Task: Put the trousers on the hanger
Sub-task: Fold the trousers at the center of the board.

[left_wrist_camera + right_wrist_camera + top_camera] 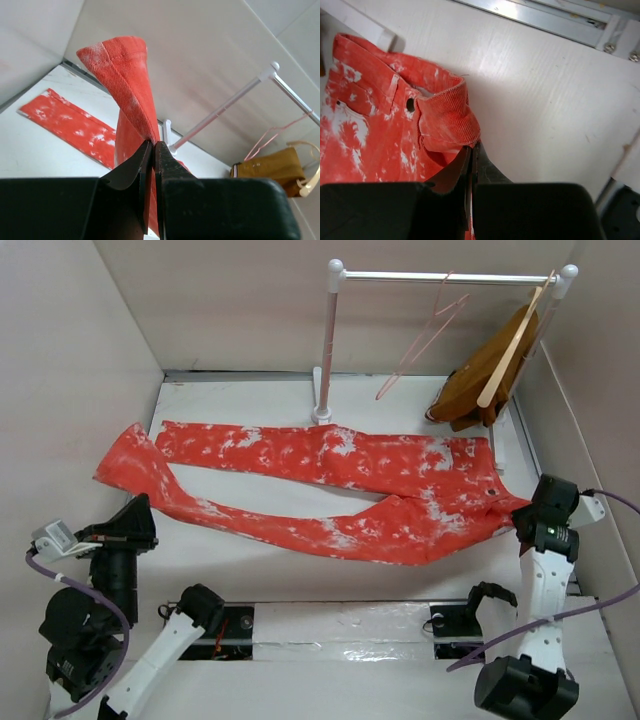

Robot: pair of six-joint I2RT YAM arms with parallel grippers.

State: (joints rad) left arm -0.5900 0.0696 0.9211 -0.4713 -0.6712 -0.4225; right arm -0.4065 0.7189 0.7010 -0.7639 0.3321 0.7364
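Note:
The orange-red trousers with white splotches lie spread across the table, legs pointing left, waist at the right. My left gripper is shut on the near leg's cuff, lifting it up off the table. My right gripper is shut on the waistband near the dark button hole. The pale-pink hanger hangs from the white rail at the back; it also shows in the left wrist view.
A mustard-brown garment on a wooden hanger hangs at the rail's right end. The rail's white post stands just behind the trousers. Walls close in left, back and right. A metal strip runs between the arm bases.

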